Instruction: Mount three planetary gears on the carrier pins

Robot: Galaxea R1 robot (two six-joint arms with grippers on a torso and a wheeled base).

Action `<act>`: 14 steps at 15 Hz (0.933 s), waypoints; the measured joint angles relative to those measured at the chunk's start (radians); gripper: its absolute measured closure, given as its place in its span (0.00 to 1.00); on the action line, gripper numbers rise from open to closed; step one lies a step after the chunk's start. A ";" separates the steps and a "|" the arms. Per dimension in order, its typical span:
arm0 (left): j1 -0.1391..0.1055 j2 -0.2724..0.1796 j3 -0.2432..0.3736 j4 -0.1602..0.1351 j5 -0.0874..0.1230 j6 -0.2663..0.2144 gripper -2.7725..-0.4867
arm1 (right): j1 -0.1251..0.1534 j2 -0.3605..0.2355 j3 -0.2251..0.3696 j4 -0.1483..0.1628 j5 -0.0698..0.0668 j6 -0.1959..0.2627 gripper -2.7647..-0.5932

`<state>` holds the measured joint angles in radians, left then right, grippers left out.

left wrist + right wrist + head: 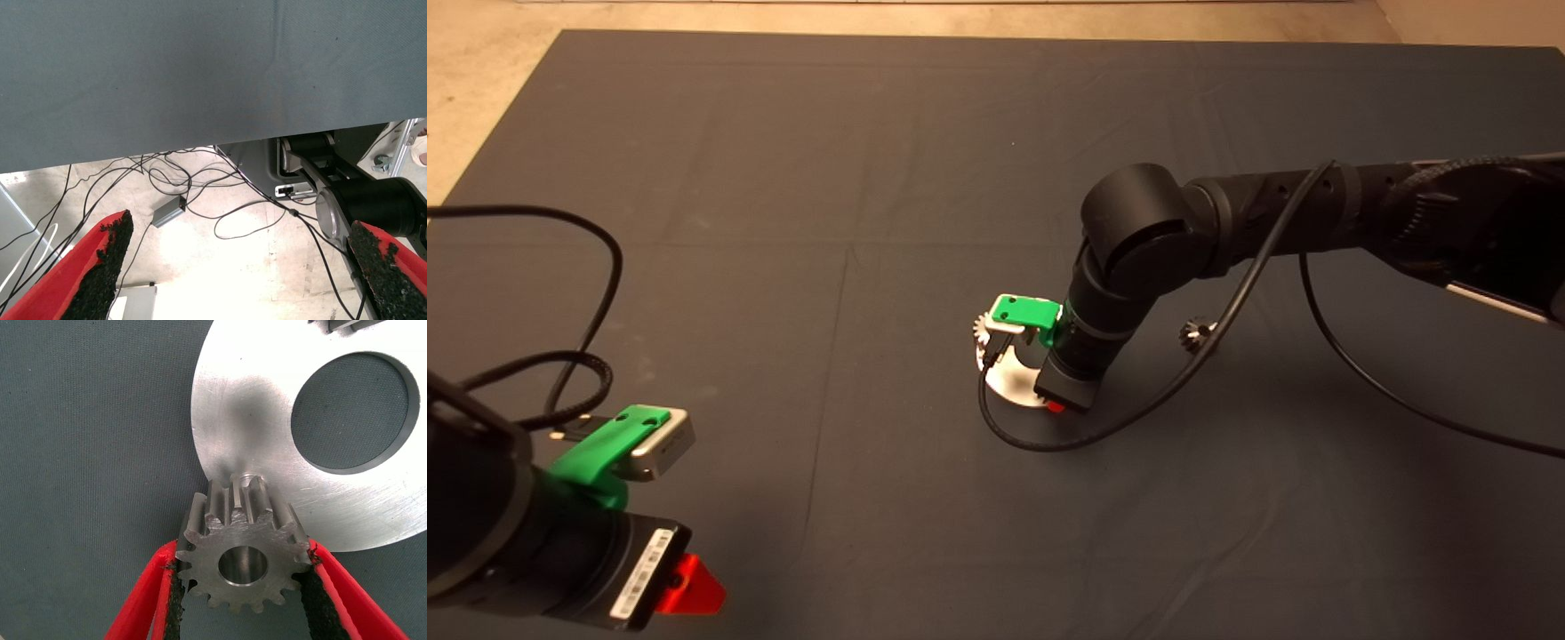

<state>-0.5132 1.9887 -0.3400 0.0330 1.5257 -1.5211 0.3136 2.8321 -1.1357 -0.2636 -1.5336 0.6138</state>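
Observation:
My right gripper (243, 553) is shut on a steel planetary gear (240, 563), holding it just above the shiny carrier disc (267, 420). The top of one carrier pin (250, 479) shows right behind the held gear. In the head view the right gripper (1055, 405) hangs over the disc (1014, 382). A second gear (983, 331) sits at the disc's far left edge, and its edge also shows in the right wrist view (340, 325). A third gear (1197, 334) lies on the mat to the right of the arm. The other pins are hidden.
My left gripper (694, 588) is parked at the mat's lower left, open and empty (243, 267). Its wrist view looks past the mat's edge at floor cables (200, 180). The right arm's black cable (1049, 443) loops above the mat beside the disc.

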 joint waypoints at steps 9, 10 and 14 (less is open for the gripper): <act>0.000 0.000 0.000 0.000 0.000 0.000 0.20 | 0.003 0.011 -0.023 0.007 -0.006 0.000 0.79; 0.000 0.000 0.000 0.000 0.000 0.000 0.20 | 0.005 0.014 -0.027 0.011 -0.007 0.000 0.79; 0.006 0.000 0.000 -0.001 0.000 0.000 0.20 | 0.006 0.021 -0.036 0.013 -0.012 0.000 0.79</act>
<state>-0.5070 1.9883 -0.3396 0.0321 1.5255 -1.5208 0.3194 2.8536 -1.1713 -0.2506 -1.5457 0.6138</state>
